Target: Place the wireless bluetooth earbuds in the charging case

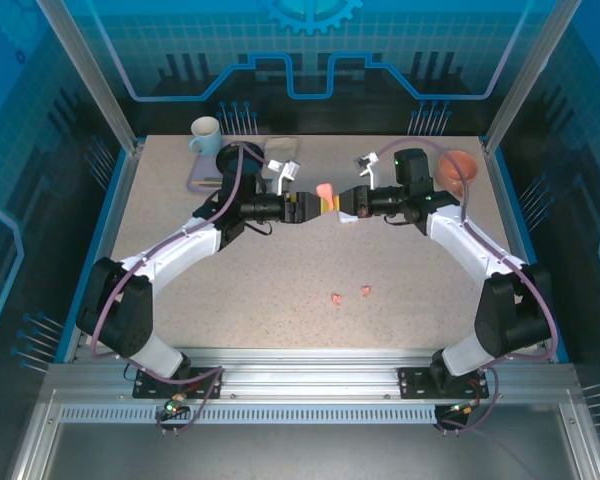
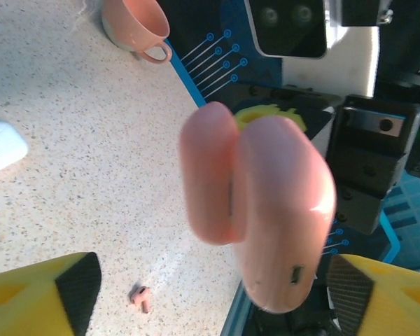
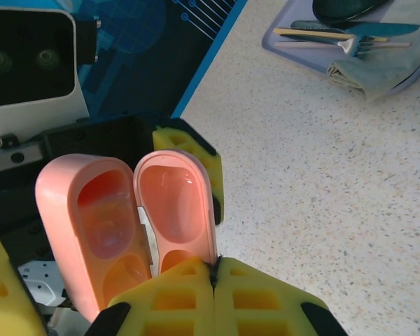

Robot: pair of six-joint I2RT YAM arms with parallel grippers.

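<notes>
Right tool (image 3: 213, 271) on open pink case (image 3: 91, 210)

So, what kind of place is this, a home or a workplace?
Most likely a robot test cell in a laboratory, not a home. A left arm and a right arm are bolted to an aluminium rail, blue printed panels wall in the speckled table, and the mug looks like a staged prop.

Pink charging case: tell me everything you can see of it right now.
The pink charging case is glossy salmon plastic, pebble-shaped, held in the air between the grippers and hinged open. Its lid stands beside the base, whose two earbud wells look empty. A small port sits on the outer shell. The right gripper is shut on the lid's edge. The left gripper is open, its fingers flanking the case.
</notes>
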